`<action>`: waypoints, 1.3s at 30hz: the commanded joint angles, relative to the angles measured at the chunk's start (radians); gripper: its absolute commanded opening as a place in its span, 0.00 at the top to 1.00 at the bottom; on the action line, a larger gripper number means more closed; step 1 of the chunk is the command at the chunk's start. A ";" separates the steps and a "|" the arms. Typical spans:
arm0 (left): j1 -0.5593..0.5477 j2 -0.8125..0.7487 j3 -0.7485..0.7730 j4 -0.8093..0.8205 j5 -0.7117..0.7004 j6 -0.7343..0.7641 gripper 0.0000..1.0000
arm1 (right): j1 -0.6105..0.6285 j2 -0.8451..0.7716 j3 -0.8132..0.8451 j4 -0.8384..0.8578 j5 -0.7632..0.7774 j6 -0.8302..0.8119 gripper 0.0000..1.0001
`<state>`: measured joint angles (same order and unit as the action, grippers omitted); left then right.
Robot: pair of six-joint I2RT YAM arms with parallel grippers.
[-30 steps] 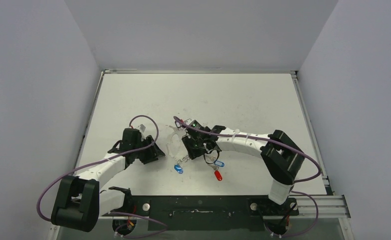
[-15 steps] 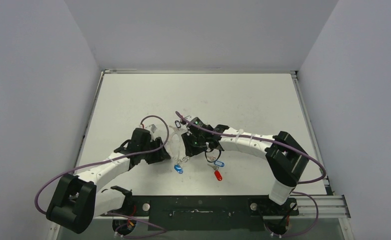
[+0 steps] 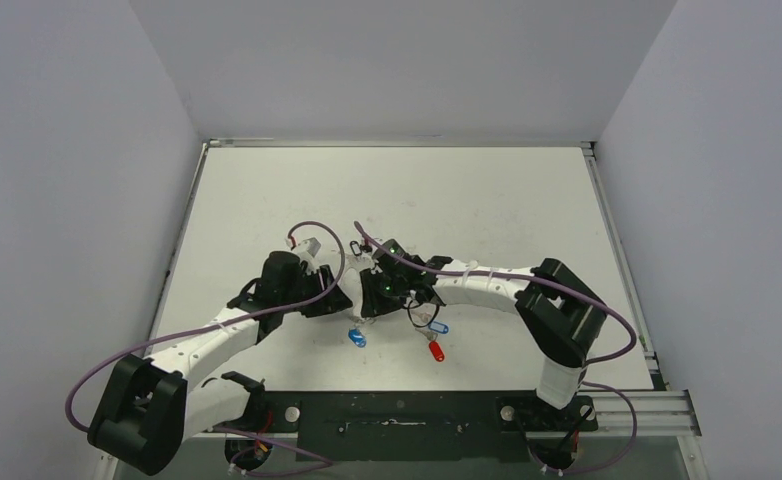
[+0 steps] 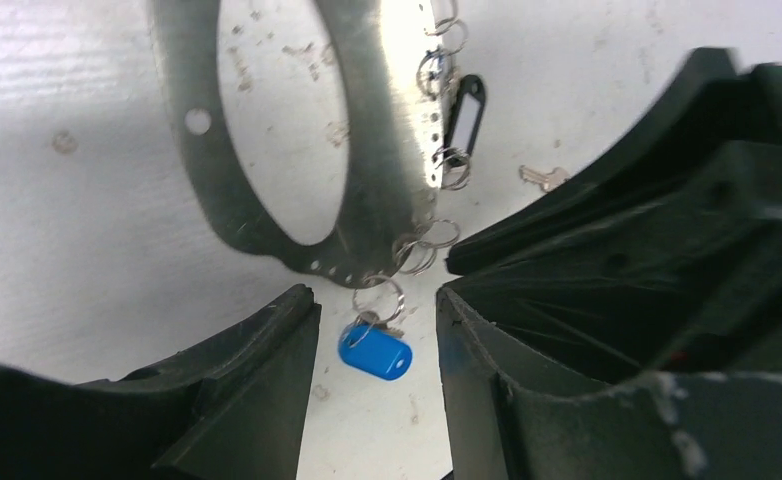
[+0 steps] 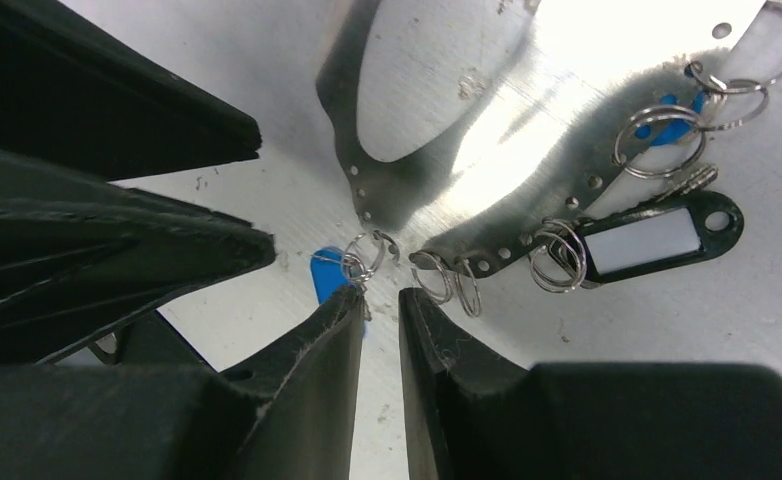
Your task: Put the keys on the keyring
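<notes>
**A:** Hovering low over the middle of the desk, both arms are nose to nose, and the keyring lies flat between them.

**B:** The left end effector has its jaws well apart with nothing in the gap. Past its fingers there's a blue-tagged key on a small split ring at the hoop's edge.

**A:** On the right end effector the jaws are nearly together, just a thin slot, and I can't see anything in it. One fingertip sits right at that same split ring. Touching or not, I can't tell.

**B:** More rings are threaded through the holes along the band, and one carries a black tag with a white label.

**A:** From above, the red-tagged key and the light blue-tagged key lie on the desk just beside the right end effector, on the near side. Whether either is hooked to the hoop, I can't tell from up there.
</notes>
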<state>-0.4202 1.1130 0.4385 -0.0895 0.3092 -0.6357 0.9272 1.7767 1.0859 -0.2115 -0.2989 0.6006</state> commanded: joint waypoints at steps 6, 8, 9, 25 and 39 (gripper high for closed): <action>-0.003 -0.015 0.007 0.167 0.078 0.029 0.55 | -0.018 0.031 -0.015 0.023 0.023 0.019 0.74; -0.003 0.000 0.011 0.168 0.082 0.025 0.55 | -0.018 0.035 -0.015 0.013 0.035 0.011 0.73; -0.003 0.009 0.014 0.171 0.087 0.021 0.55 | -0.018 0.038 -0.015 0.009 0.040 0.009 0.72; -0.004 0.078 0.040 0.188 0.125 0.009 0.55 | -0.018 0.065 -0.015 0.009 0.039 -0.005 0.76; -0.003 0.078 0.038 0.179 0.128 0.018 0.55 | -0.017 0.018 0.006 0.000 0.017 -0.028 1.00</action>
<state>-0.4202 1.1995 0.4385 0.0498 0.4236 -0.6243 0.9108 1.8397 1.0660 -0.2222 -0.2783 0.5877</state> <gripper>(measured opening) 0.451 0.030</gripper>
